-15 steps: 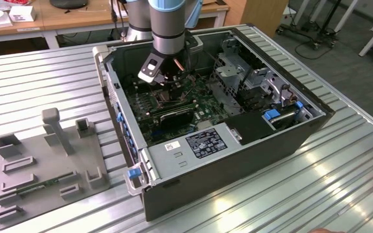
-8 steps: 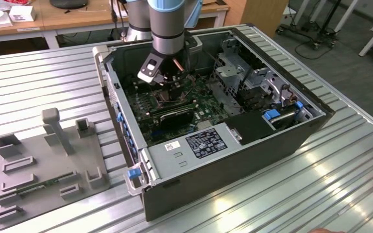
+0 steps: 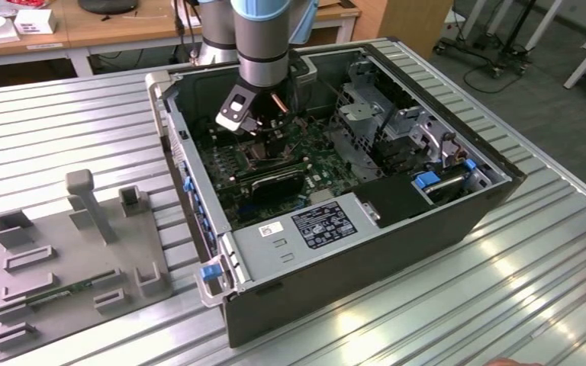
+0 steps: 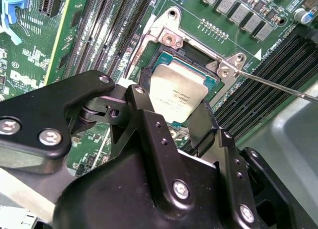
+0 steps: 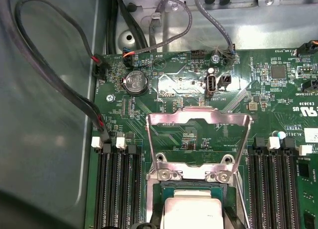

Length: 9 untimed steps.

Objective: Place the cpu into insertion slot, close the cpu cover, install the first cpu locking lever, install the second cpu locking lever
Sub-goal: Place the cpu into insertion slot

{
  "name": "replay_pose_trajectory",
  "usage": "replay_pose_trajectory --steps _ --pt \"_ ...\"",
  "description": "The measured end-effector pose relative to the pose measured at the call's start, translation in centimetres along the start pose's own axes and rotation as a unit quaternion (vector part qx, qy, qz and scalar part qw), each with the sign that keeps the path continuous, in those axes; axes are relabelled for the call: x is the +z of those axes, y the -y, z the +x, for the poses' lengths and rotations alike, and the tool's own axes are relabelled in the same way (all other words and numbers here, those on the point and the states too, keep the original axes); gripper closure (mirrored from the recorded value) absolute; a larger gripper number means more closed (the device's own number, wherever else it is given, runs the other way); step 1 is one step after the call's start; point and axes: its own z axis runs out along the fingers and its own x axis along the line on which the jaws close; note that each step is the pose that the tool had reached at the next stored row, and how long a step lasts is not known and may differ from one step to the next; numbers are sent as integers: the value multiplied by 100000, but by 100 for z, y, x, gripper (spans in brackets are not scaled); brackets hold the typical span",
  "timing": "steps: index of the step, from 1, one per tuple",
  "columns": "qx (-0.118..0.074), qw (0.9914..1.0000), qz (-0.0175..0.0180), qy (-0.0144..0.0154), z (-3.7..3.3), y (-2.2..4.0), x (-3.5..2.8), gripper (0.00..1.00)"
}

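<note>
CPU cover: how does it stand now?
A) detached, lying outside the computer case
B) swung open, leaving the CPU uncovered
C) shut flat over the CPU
B: in the first wrist view the cpu cover is swung open, and the top face of the cpu is bare.

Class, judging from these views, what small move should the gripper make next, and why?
Probably ease the cpu straight down a little, if not yet seated: the gripper grips it over the insertion slot, and the cpu cover stands open.
</note>
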Motion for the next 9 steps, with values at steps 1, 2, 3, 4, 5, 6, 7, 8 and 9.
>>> replay_pose_trajectory --steps 1,2,3,4,5,6,7,8,9 --pt "2 100000 1 4 0 0 0 46" --pt "3 100000 1 8 0 0 0 46" --pt "1 100000 1 7 0 0 0 46" --pt "1 100000 2 9 0 0 0 46" --pt "0 100000 1 6 0 0 0 46" --pt "2 100000 -1 4 0 0 1 46" --pt "2 100000 0 4 0 0 1 46" --pt "0 100000 -1 2 0 0 1 46" --pt "1 100000 -2 3 0 0 1 46"
